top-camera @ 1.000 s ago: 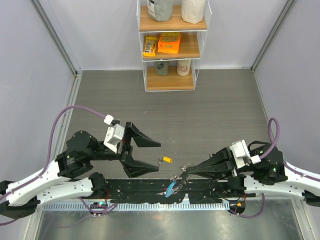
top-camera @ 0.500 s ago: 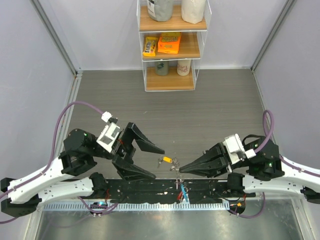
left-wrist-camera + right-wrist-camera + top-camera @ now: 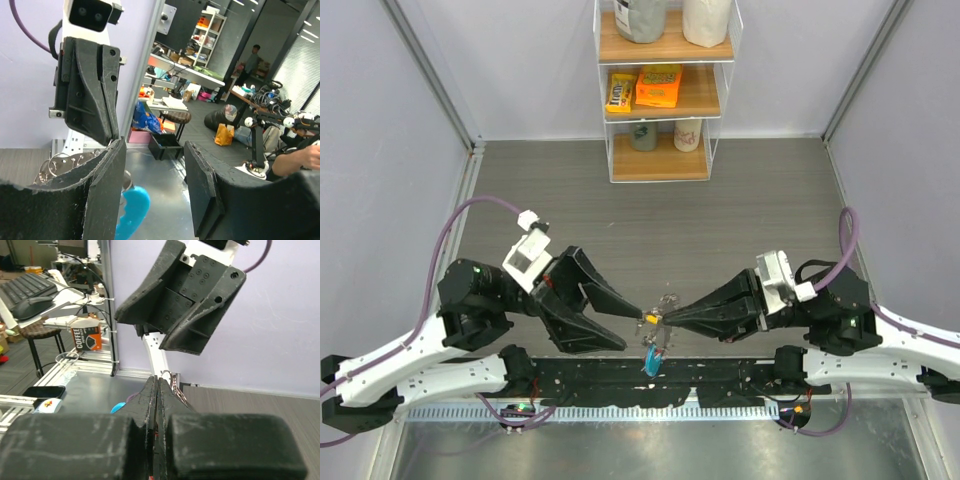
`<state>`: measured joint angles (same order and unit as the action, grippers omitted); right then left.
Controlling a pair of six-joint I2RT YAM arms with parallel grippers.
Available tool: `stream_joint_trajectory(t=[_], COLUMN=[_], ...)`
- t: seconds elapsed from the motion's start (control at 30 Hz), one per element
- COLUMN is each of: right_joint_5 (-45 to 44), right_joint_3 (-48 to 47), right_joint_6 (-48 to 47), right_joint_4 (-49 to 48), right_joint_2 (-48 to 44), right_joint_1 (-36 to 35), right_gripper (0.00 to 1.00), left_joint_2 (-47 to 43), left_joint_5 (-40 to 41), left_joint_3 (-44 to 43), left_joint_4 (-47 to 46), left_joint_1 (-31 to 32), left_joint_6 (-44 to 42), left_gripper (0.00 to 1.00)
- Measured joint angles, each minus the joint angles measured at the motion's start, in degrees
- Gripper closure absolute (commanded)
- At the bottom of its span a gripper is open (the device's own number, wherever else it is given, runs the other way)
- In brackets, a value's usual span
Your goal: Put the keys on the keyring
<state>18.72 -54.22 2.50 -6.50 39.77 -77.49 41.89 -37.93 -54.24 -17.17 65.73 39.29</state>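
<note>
The two grippers meet tip to tip low in the centre of the top view, just above the black rail at the table's near edge. Bare table lies open above them as far as the shelf at top centre. The side walls stand well off on either side.

The left gripper is about half open, its fingers pointing right. The right gripper points left with its fingers pressed flat together, pinching the keyring. In the left wrist view the silvery loops show at lower left, under the right gripper's tip. The blue tag hangs below the pinch. Its long axis runs nearly top to bottom in the frame, and its lower end reaches the rail.

The yellow key sits between the left gripper's upper fingertip and the right gripper's tip, just beside both. Its long axis runs roughly left to right. Whether it touches either gripper cannot be told.
</note>
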Motion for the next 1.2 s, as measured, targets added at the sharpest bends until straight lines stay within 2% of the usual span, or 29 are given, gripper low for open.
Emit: stream_joint_trajectory(t=[0.33, 0.67, 1.2], right_joint_5=[-5.8, -6.0, -5.6], right_joint_3=[0.0, -1.5, -1.5], right_joint_6=[-1.2, -1.6, -3.1], right_joint_4=[0.1, 0.5, 1.3], right_joint_2=[0.5, 0.7, -0.5], right_joint_1=[0.0, 0.1, 0.1], right_gripper=[0.94, 0.94, 0.94], left_joint_2=[0.6, 3.6, 3.0], left_joint_5=[4.0, 5.5, 5.7], left_joint_3=[-0.8, -1.2, -1.4], left_joint_4=[1.8, 2.9, 3.0], left_joint_1=[0.0, 0.0, 0.0], left_joint_6=[2.5, 2.5, 2.2], left_gripper=[0.45, 0.44, 0.44])
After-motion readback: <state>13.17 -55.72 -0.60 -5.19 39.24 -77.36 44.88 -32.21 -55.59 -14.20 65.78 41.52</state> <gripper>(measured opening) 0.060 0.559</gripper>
